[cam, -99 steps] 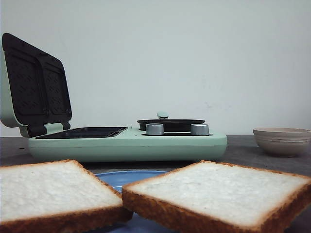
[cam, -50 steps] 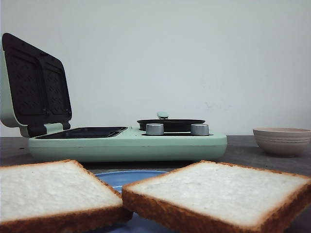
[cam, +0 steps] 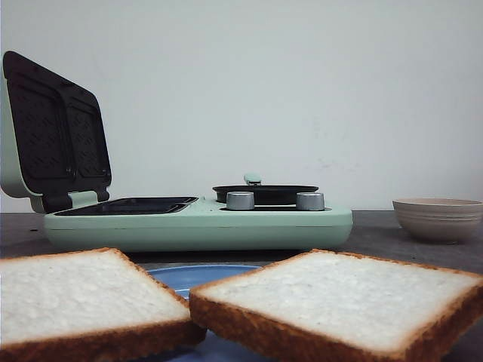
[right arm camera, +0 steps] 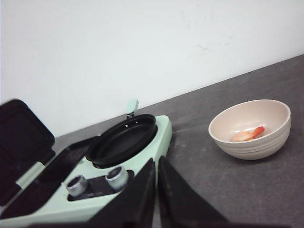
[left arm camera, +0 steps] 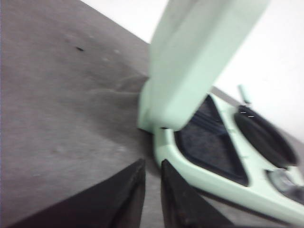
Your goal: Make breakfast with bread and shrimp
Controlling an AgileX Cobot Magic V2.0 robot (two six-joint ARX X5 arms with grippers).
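Note:
Two slices of bread [cam: 83, 298] [cam: 339, 298] lie on a blue plate [cam: 198, 275] close to the front camera. The shrimp [right arm camera: 248, 135] lies in a beige bowl [right arm camera: 251, 128] right of the mint-green grill [cam: 198, 220]. Neither gripper shows in the front view. My left gripper [left arm camera: 152, 165] is partly open with nothing in it, beside the grill's hinge end under the raised lid [left arm camera: 199, 52]. Back from the grill, left of the bowl, my right gripper [right arm camera: 156, 161] is shut and empty.
The grill's lid [cam: 53, 132] stands open at the left over two dark plates [cam: 128, 205]. A small black pan [cam: 266, 193] sits on the grill's right half behind two silver knobs [cam: 240, 200]. The bowl [cam: 439, 219] stands on the dark table at the right.

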